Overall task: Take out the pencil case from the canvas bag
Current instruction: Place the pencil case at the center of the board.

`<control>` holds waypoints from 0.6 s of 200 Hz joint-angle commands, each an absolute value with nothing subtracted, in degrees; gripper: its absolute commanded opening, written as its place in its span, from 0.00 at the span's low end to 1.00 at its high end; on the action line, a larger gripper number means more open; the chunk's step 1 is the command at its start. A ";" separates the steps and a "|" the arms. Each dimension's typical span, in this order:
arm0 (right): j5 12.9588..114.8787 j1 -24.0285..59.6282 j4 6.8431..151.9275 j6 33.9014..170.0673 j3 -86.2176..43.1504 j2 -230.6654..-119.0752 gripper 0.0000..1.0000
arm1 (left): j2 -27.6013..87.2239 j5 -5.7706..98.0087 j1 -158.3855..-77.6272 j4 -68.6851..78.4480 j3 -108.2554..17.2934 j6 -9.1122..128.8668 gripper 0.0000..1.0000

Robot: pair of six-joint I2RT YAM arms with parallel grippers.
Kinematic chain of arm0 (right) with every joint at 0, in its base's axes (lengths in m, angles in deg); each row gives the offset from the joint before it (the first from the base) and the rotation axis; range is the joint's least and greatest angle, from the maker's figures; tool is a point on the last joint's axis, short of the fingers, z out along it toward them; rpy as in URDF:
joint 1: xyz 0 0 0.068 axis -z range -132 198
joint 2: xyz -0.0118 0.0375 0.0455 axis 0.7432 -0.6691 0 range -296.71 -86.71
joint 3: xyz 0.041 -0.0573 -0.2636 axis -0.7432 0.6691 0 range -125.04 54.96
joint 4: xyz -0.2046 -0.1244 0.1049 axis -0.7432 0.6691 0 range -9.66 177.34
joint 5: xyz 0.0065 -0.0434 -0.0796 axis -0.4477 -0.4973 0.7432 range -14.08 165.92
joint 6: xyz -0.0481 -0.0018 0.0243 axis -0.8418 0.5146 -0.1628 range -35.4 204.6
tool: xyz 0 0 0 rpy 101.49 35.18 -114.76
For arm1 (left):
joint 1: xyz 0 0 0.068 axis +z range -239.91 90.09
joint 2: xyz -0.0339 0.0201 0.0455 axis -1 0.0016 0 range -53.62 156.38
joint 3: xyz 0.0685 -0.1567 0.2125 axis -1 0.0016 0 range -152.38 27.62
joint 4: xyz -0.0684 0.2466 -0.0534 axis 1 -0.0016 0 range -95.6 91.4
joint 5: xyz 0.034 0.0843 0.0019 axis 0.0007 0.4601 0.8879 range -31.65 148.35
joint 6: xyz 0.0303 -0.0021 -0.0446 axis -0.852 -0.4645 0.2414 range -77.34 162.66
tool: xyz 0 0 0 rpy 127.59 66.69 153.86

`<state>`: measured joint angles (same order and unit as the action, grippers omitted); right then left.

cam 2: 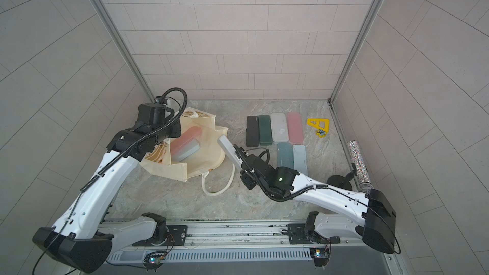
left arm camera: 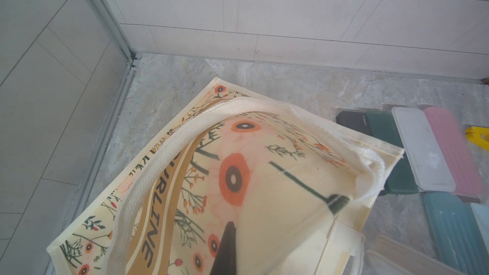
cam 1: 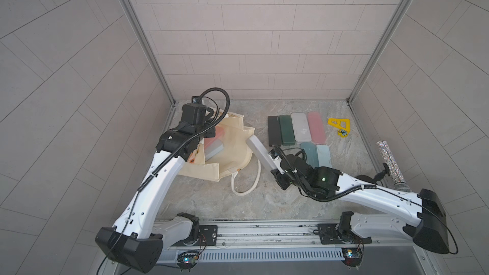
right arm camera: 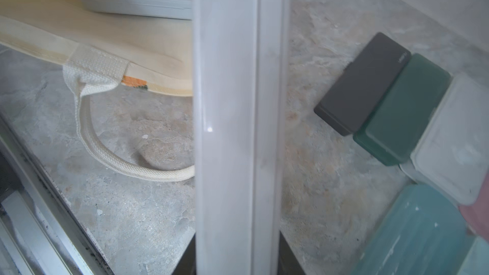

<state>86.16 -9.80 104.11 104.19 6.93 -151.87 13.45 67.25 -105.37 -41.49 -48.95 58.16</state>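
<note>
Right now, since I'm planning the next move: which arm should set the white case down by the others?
Right. Its gripper holds the white case, close to the row of cases. The left gripper is shut on the bag.

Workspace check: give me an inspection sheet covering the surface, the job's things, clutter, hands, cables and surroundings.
Surface: grey stone-look table, no spills seen.
Job's things: canvas bag lying open with a pink case and a grey case inside; white case is out, held above the table beside the bag's rim; six cases lie side by side in two rows.
Clutter: yellow triangle, glitter roll.
Hands: left hand shut on the bag's wall; right hand shut on the white case.
Cables: black hoses along both arms, no snag seen.
Surroundings: tiled walls, metal rail in front.
</note>
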 commanded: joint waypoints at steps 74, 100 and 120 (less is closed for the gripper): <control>99.20 -8.86 119.45 128.97 10.68 -154.21 0.24 | 11.50 56.49 -99.65 -36.98 -45.40 62.17 0.00; 99.61 -8.79 124.37 131.04 6.40 -162.07 0.24 | 11.16 51.90 -98.48 -35.27 -44.01 62.71 0.00; 101.85 -8.70 128.63 131.60 2.57 -167.51 0.23 | 11.07 50.89 -98.40 -35.08 -43.66 62.50 0.00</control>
<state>97.37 -8.84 121.77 127.89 6.95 -163.37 12.23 54.88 -98.90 -36.99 -44.52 61.55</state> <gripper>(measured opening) 0.335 0.053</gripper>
